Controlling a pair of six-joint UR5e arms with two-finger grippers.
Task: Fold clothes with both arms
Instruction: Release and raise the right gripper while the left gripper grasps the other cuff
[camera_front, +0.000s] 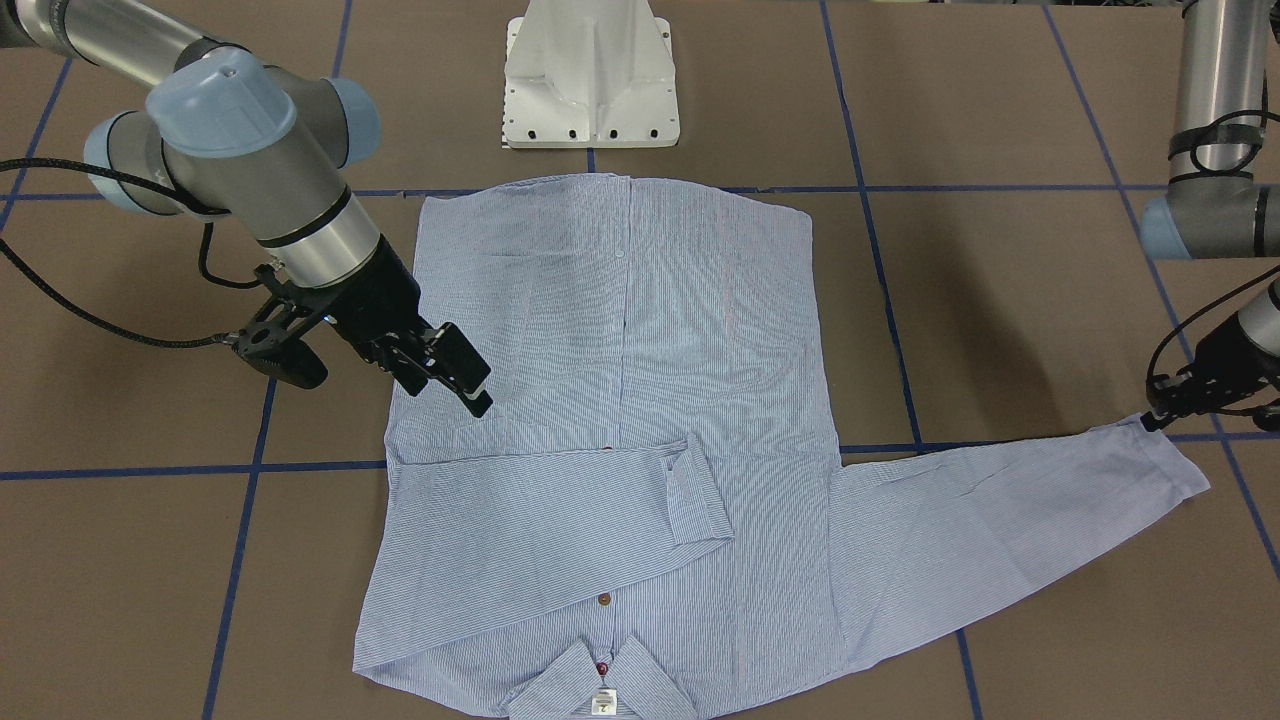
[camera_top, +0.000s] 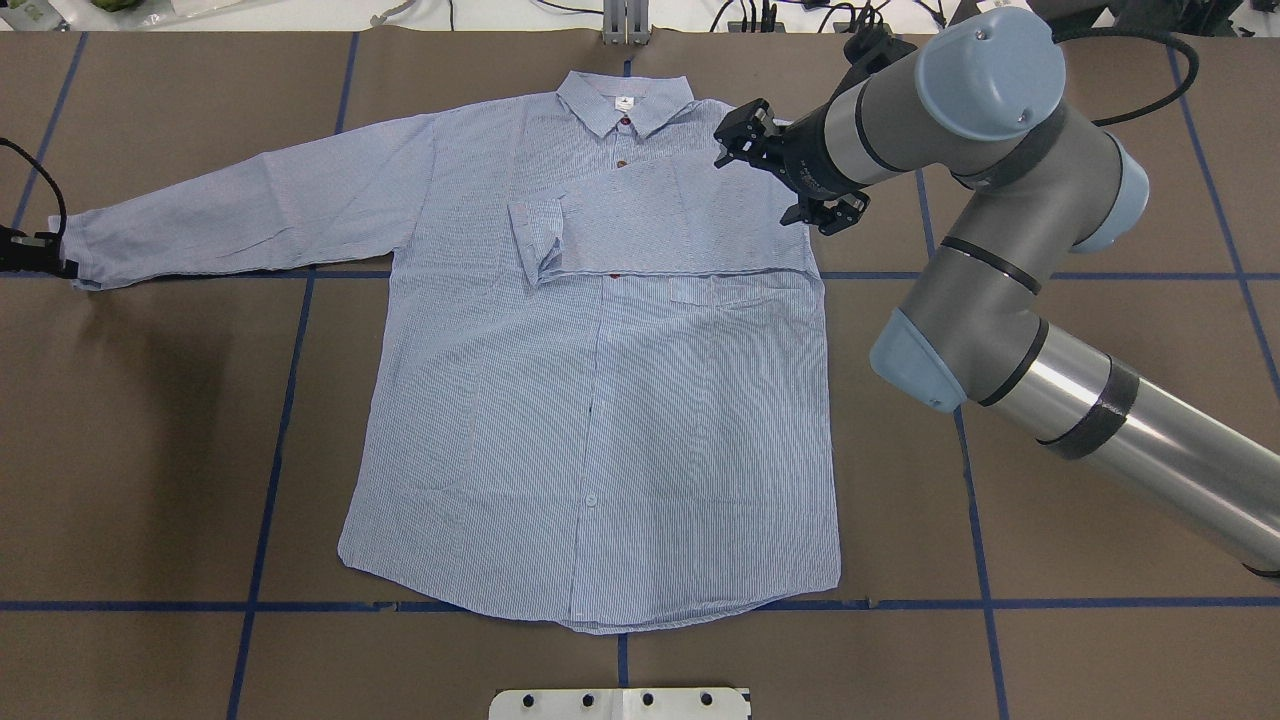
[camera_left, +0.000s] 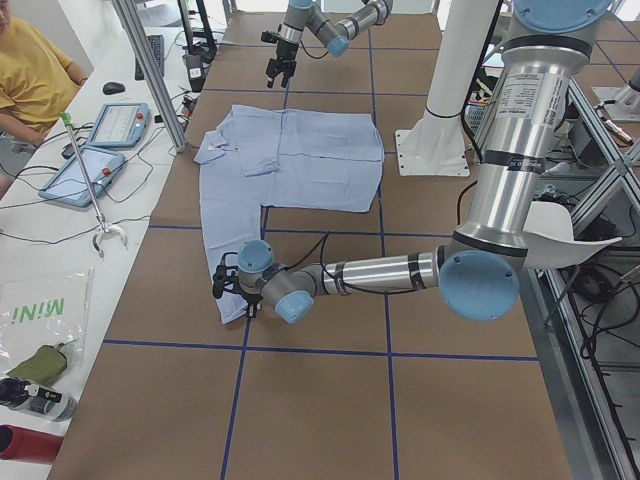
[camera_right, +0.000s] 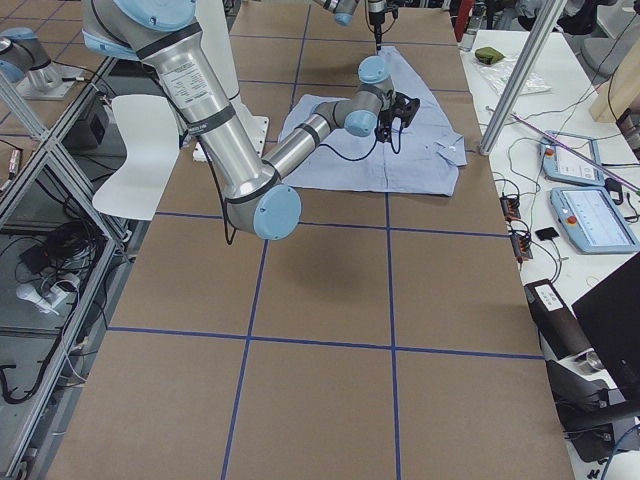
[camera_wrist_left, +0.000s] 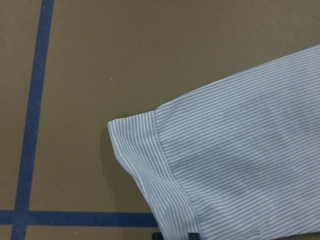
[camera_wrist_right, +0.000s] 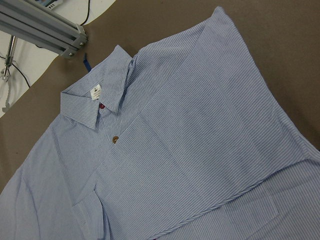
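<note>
The light blue striped shirt (camera_top: 600, 400) lies flat, front up, with its collar (camera_wrist_right: 95, 100) on the far side from the robot. One sleeve is folded across the chest, and its cuff (camera_top: 535, 240) rests near the button line. The other sleeve (camera_front: 1000, 510) stretches out sideways on the table. My left gripper (camera_front: 1150, 420) sits low at that sleeve's cuff (camera_wrist_left: 150, 150), and its fingertips look shut on the cuff's edge. My right gripper (camera_top: 740, 135) hovers open and holding nothing above the shoulder beside the folded sleeve.
Blue tape lines cross the brown table. The white pedestal base (camera_front: 590, 75) stands just behind the shirt's hem. Beyond the collar side are an aluminium post (camera_left: 150, 70), a bench with tablets (camera_left: 115, 125) and a seated person (camera_left: 30, 80).
</note>
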